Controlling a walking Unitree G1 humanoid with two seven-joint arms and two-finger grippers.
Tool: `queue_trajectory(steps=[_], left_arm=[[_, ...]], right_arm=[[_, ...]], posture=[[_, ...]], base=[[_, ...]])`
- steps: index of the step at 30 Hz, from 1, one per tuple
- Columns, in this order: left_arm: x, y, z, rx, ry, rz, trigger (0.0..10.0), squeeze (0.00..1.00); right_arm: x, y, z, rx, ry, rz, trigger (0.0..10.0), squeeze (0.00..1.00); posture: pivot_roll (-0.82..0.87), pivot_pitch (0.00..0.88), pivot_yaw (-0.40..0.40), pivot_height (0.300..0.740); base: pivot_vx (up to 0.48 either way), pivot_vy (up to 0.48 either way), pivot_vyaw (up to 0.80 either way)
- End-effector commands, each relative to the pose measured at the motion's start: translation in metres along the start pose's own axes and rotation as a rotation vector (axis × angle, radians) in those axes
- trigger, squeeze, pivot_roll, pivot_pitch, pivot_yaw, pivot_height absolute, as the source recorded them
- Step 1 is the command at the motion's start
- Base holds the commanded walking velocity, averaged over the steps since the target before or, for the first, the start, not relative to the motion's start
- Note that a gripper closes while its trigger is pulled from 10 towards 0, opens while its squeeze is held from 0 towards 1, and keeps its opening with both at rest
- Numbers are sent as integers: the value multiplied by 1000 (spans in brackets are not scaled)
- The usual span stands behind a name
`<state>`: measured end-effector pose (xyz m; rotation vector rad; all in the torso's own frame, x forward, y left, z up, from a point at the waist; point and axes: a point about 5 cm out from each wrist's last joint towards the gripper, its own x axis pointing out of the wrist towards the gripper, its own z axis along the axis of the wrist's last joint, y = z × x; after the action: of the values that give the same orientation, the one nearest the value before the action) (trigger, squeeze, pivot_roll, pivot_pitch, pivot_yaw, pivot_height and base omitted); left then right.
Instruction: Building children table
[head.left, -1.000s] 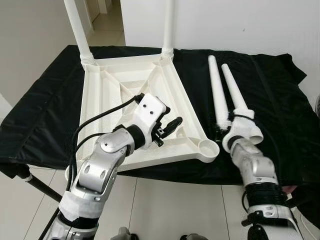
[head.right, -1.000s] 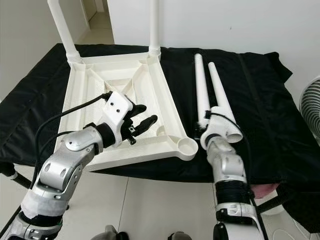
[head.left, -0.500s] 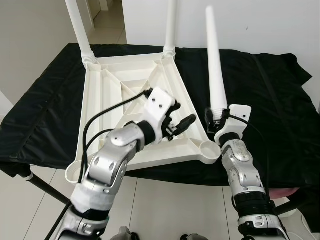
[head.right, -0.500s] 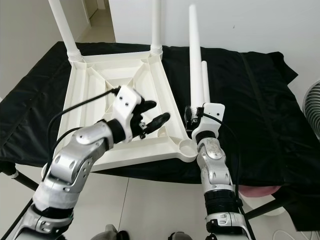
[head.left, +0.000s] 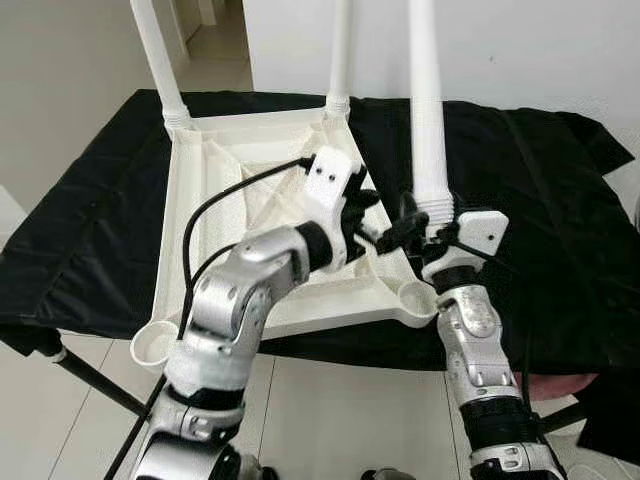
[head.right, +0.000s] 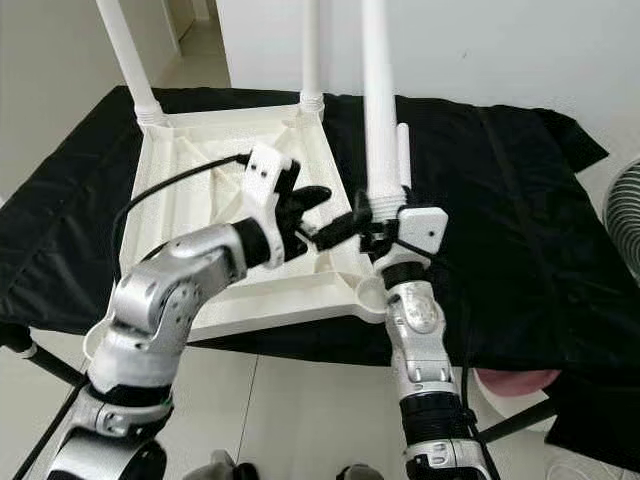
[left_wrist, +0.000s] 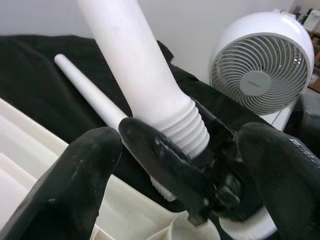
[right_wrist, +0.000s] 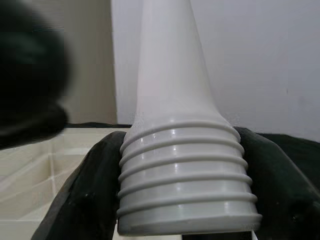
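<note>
Right wrist view shows the right claw (head.left: 432, 228) clamped on the leg (head.left: 425, 110), upright above the upturned tabletop's (head.left: 215, 190) near-right socket (head.left: 417, 296). Left claw (head.left: 385, 232) spread just beside, perhaps touching. Any tilt could cross-thread it.

The held table leg (head.left: 428, 120) runs off the top edge of both eye views, as do the two legs (head.left: 157, 60) already fitted at the far corners of the upturned tabletop (head.left: 215, 190). The right gripper hides only the lowest part of the held leg's threaded end. The spare leg (head.right: 404, 150) lies mostly behind it. A blurred black finger (right_wrist: 30, 75) covers one side of the right wrist view.
</note>
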<state>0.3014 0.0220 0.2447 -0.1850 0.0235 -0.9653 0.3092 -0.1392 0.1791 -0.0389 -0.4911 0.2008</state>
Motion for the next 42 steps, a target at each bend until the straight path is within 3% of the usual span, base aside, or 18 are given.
queue_trajectory(steps=[1,6,10,22,26,35,36,37,38,42], left_arm=[[3,8,-1,-30,35,64,10000,0],[6,16,3,-62,49,110,10000,0],[6,30,13,-154,48,154,10000,0],[7,45,48,-297,-11,127,10000,0],[4,55,64,-311,-38,134,10000,0],[4,54,71,-334,-38,112,10000,0],[4,54,71,-336,-38,108,2667,0],[4,54,71,-336,-38,108,2667,0],[4,54,71,-338,-38,106,0,0],[4,50,69,-353,-34,82,0,0]], right_arm=[[5,8,8,-10,-57,57,10000,0],[4,15,9,7,-69,93,10000,0],[-4,26,8,-17,-91,163,10000,0],[-23,35,-1,-37,-69,237,10000,0],[-33,35,-3,-55,-55,259,10000,0],[-41,35,-5,-65,-37,269,10000,0],[-40,35,-5,-67,-36,269,10000,0],[-40,35,-5,-67,-36,269,10000,0],[-40,35,-5,-67,-36,269,10000,0],[-35,34,-1,-79,-47,269,10000,0]], posture=[[-109,24,57,740],[-106,27,58,740],[-107,30,62,740],[-117,43,72,740],[-125,51,77,740],[-130,60,78,740],[-131,59,77,740],[-131,59,77,740],[-131,59,77,740],[-132,63,73,740]], base=[[0,0,0],[0,0,0],[0,0,0],[0,0,0],[0,0,0],[0,0,0],[0,0,0],[0,0,0],[0,0,0],[0,0,0]])
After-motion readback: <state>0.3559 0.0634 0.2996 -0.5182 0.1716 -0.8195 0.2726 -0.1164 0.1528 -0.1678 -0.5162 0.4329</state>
